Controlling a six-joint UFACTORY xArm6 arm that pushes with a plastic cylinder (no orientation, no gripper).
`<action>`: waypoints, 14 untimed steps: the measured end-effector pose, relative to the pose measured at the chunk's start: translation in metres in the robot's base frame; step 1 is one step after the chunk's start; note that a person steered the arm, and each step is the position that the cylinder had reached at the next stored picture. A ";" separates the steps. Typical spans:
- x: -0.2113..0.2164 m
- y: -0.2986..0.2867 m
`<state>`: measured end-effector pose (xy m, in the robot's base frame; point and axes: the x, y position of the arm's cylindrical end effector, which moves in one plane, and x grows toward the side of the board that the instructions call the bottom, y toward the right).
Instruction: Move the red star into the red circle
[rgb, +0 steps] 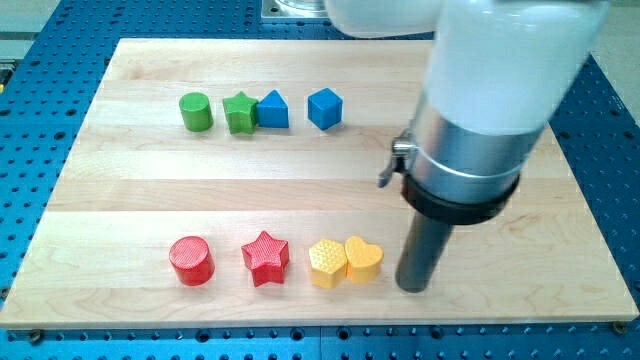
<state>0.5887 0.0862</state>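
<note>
The red star (265, 257) lies on the wooden board (120, 180) near the view's bottom, left of centre. The red circle (190, 260), a short cylinder, stands apart to its left with a gap between them. My tip (413, 287) rests on the board at the lower right, right of the yellow heart (364, 259) and well to the right of the red star. The yellow hexagon (327, 263) touches the heart and sits just right of the star.
Near the view's top left stand a green cylinder (196, 111), a green star (240, 113), a blue triangle (273, 110) touching it, and a blue cube (325, 108). The arm's large white body (500, 70) covers the upper right of the board.
</note>
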 end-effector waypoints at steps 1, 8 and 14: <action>0.000 0.016; -0.096 -0.153; 0.029 -0.333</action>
<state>0.6182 -0.2471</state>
